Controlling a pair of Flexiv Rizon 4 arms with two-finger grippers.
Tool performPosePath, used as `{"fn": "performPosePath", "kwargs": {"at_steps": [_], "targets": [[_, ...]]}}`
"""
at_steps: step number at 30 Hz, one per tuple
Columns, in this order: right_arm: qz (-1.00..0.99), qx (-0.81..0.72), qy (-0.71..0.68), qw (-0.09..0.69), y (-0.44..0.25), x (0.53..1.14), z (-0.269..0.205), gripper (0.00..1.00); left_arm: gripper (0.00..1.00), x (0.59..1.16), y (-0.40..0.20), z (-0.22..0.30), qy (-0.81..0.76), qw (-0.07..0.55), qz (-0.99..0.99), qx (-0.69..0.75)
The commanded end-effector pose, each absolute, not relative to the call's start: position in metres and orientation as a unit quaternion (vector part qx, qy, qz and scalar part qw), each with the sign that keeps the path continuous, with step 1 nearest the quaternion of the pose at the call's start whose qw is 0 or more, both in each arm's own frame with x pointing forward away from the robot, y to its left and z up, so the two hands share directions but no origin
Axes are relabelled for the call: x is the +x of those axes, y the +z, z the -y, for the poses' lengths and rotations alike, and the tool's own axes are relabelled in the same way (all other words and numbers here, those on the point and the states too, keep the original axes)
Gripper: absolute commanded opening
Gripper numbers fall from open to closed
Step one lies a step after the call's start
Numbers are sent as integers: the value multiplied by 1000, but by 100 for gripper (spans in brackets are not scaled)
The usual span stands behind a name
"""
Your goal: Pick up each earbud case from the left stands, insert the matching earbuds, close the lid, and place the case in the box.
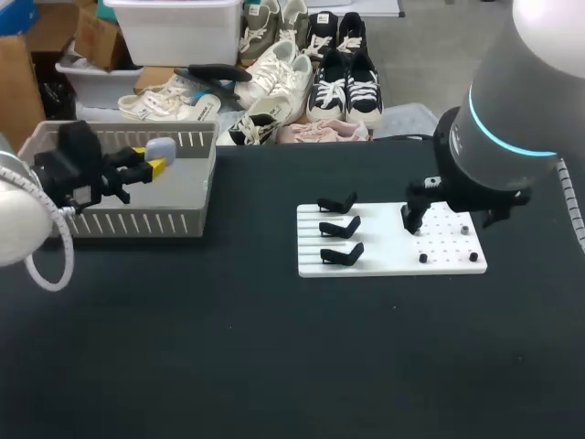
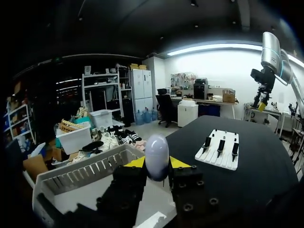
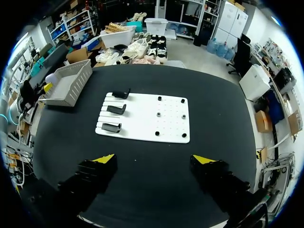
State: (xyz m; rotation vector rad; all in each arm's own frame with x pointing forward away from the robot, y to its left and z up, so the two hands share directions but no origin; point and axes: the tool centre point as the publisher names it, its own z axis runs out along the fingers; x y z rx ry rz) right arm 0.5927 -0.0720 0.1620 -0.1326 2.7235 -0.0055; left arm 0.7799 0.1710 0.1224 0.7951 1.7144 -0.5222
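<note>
Holding: earbud case (image 2: 156, 153), lid closed, pinched by the fingers of my left gripper (image 2: 156, 165).
Case position: over the box (image 1: 137, 224), within its walls' outline.
Other arm: my right gripper (image 3: 154, 160) spread wide, hanging well above the white board (image 3: 142, 128) with three black stands (image 3: 116, 110).

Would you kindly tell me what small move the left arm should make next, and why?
Probably lower a little and open the left end effector: it is shut on the closed case, which hangs above the box, and all three stands are empty.
</note>
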Motion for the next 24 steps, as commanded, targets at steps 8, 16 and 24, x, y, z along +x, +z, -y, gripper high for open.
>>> {"fn": "performPosePath", "kwargs": {"at_steps": [8, 16, 24], "targets": [[-977, -47, -1, 209, 161, 591, 73, 100, 100, 799, 119, -165, -124, 580, -760, 267], [-977, -47, -1, 209, 161, 591, 73, 100, 100, 778, 141, -128, -160, 597, -716, 324], [-977, -47, -1, 209, 161, 591, 73, 100, 100, 734, 139, -84, -222, 589, -692, 354]]}}
